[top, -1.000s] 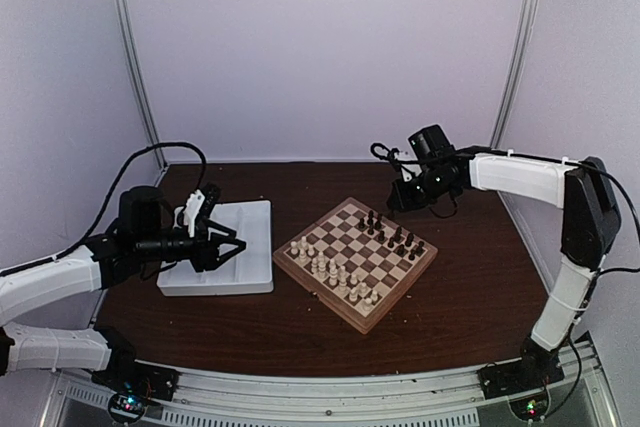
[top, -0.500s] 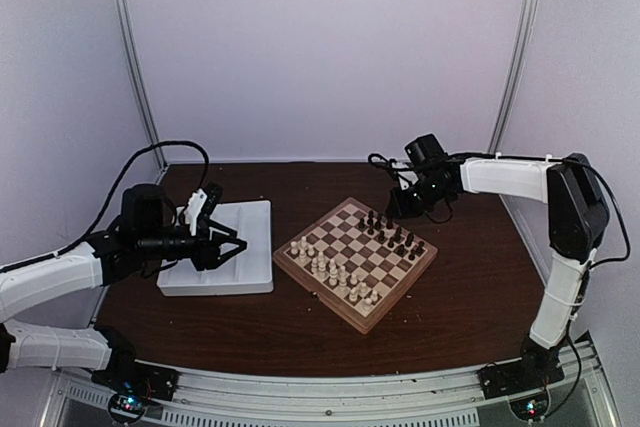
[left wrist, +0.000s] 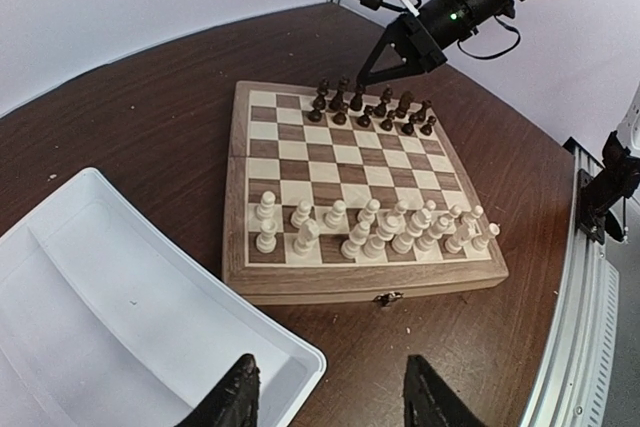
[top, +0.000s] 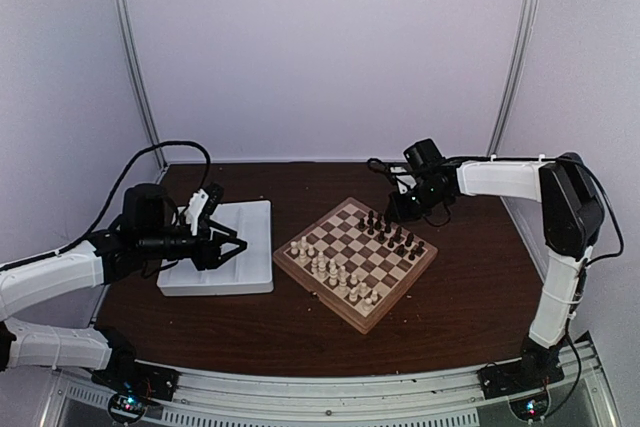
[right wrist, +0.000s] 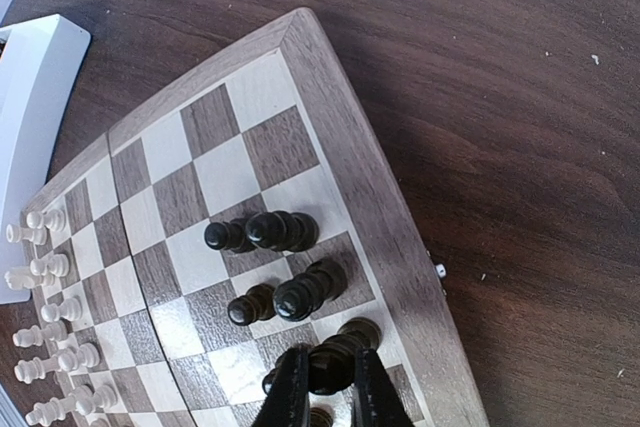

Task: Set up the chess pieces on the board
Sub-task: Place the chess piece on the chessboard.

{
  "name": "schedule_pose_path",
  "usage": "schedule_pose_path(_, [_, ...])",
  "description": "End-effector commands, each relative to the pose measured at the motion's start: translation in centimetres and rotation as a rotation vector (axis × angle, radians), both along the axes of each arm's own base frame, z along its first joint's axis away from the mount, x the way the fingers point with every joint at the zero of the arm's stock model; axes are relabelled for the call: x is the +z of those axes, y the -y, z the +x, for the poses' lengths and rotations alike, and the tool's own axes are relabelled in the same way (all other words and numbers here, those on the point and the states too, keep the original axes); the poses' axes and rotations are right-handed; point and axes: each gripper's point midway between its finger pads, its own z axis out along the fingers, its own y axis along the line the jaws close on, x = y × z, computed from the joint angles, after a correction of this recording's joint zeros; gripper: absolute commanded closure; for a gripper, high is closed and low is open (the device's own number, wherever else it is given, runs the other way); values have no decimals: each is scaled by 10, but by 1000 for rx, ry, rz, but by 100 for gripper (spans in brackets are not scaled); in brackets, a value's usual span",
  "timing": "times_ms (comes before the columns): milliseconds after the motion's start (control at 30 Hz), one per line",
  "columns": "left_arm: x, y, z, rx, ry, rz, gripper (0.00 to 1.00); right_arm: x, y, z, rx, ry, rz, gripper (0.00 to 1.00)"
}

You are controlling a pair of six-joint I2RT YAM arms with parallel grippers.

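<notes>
The board [top: 362, 325] lies at mid table, turned like a diamond. Several dark chess pieces [top: 390, 232] stand in two rows along its far right side, also in the left wrist view [left wrist: 375, 107] and the right wrist view [right wrist: 275, 232]. My right gripper [top: 393, 212] hangs over that side. In its wrist view its fingers [right wrist: 328, 362] are closed on the top of one dark piece [right wrist: 340, 352] whose base rests on a back-row square beside the rim [right wrist: 370, 187]. My left gripper [top: 225, 247] is open and empty, its fingertips [left wrist: 330, 397] spread over the corner of the white tray.
Cream-white pieces [top: 330, 272] stand in two rows on the board's near left side [left wrist: 370, 232]. A white compartment tray [top: 215, 282] sits left of the board, its rim [left wrist: 200, 277] close to the board's edge. Bare dark table [right wrist: 520, 147] lies beyond the board's far rim.
My right gripper has moved down over the dark pieces. The left arm has barely moved.
</notes>
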Motion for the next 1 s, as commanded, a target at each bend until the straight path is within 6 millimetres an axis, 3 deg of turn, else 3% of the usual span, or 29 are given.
schedule_pose_path(0, [17, 3, 6, 0, 55, -14, 51, -9, 2, 2, 0, -15, -1, 95])
schedule_pose_path(367, [17, 3, 7, 3, 58, -11, 51, -2, 6, 0, -5, -3, -5, 82])
schedule_pose_path(467, [17, 3, 7, 1, 56, -13, 51, 0, 5, -1, -3, -2, -3, 73])
schedule_pose_path(833, [18, 2, 6, 3, 58, -14, 51, 6, 6, -1, -3, 7, 1, 71])
schedule_pose_path(967, [18, 2, 6, 3, 58, -15, 51, 4, 7, 0, -5, 5, -3, 63])
